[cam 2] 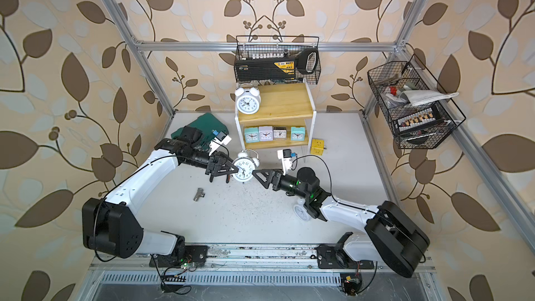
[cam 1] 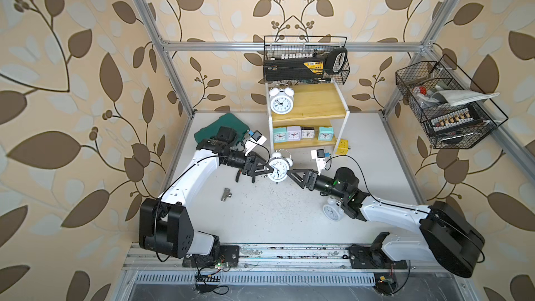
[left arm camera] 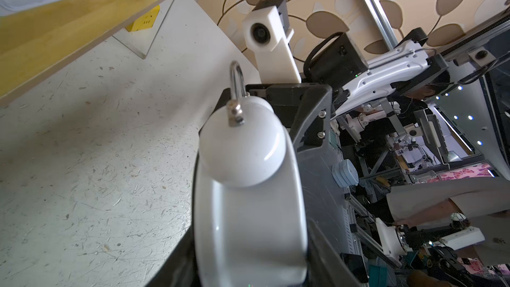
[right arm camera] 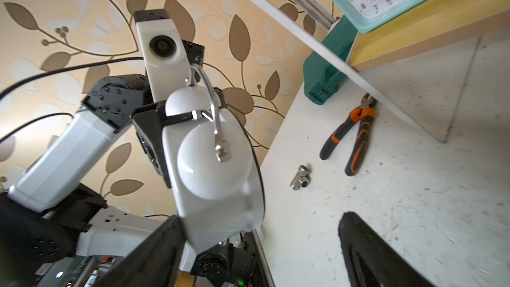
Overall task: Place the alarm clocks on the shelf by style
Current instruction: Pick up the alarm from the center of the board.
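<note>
- Left gripper (cam 1: 268, 169) is clenched on a white twin-bell clock (cam 1: 278, 167), held just in front of the shelf (cam 1: 317, 101).
- Right gripper (cam 1: 290, 172) gapes around the clock's other side. Best to centre the rim between its jaws before closing, and only then let the left go.

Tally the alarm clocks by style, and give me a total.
Round white twin-bell clocks: 3
Small square clocks: 4
Total: 7
</note>
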Controlling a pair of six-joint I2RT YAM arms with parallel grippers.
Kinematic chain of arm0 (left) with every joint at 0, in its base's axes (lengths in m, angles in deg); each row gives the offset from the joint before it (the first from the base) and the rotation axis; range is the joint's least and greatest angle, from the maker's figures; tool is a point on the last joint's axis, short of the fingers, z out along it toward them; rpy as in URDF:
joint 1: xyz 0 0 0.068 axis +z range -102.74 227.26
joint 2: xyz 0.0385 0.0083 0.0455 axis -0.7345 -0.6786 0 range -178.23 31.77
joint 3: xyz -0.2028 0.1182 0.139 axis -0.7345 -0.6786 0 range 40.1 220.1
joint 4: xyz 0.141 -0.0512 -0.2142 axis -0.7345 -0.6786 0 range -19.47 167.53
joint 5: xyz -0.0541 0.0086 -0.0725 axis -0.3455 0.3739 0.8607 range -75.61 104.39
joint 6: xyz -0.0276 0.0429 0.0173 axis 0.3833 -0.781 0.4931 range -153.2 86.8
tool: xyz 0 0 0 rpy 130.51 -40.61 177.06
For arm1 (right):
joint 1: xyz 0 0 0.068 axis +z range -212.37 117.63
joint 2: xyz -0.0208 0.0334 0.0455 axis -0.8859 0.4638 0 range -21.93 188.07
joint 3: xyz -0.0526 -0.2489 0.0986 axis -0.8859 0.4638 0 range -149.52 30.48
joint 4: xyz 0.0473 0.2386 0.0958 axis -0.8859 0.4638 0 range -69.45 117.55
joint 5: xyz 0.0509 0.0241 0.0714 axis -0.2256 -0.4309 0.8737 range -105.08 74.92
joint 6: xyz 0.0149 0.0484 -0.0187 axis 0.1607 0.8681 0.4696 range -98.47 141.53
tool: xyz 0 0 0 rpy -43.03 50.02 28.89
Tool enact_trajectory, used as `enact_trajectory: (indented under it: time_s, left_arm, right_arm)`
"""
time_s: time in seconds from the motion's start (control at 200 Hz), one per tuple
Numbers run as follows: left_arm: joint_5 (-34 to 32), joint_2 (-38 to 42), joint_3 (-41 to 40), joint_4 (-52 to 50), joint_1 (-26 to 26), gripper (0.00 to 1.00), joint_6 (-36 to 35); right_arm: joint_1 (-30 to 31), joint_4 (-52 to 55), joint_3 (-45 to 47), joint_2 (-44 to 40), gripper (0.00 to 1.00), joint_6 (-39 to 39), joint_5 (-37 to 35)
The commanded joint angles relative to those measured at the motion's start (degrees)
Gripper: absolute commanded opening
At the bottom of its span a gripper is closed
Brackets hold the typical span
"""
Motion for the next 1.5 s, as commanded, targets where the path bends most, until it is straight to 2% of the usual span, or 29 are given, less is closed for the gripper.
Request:
enact_trajectory:
  time_s: [0.0, 0.275, 0.685, 0.995, 1.29, 1.4, 1.46, 1.495]
  left_arm:
    - [7.7, 1.4, 0.1, 2.0, 0.8, 0.15, -0.3]
    - [10.2, 0.6, -0.5, 2.0, 1.5, 0.15, -0.3]
    - [11.8, -1.3, -0.7, 1.8, 1.6, 0.16, -0.4]
    - [12.1, -1.0, -0.8, 1.2, 1.6, 0.16, -1.3]
    - [12.5, -0.8, -0.7, 0.2, 1.6, 0.19, -2.6]
    - [12.4, -0.9, -0.7, -0.4, 1.6, 0.25, -3.4]
    - [12.2, -0.9, -0.6, -0.8, 1.6, 0.35, -3.9]
    - [12.0, -0.9, -0.6, -1.2, 1.6, 0.46, -4.2]
  right_arm:
    - [-0.1, -23.0, 1.3, 5.9, 0.85, 10.1, 3.1]
    - [1.4, -23.0, 1.2, 8.4, 0.80, 5.1, 0.8]
    - [3.1, -23.1, -0.5, 8.2, 0.67, 3.5, 1.4]
    - [3.6, -22.5, -2.1, 8.7, 0.64, 3.3, 2.4]
    - [3.5, -19.0, -2.8, 7.0, 0.48, 1.3, 3.0]
    - [3.3, -17.9, -2.9, 6.0, 0.45, 0.3, 3.6]
    - [3.0, -16.4, -3.1, 5.0, 0.43, -0.7, 4.5]
    - [2.8, -15.1, -3.3, 4.3, 0.41, -1.5, 5.1]
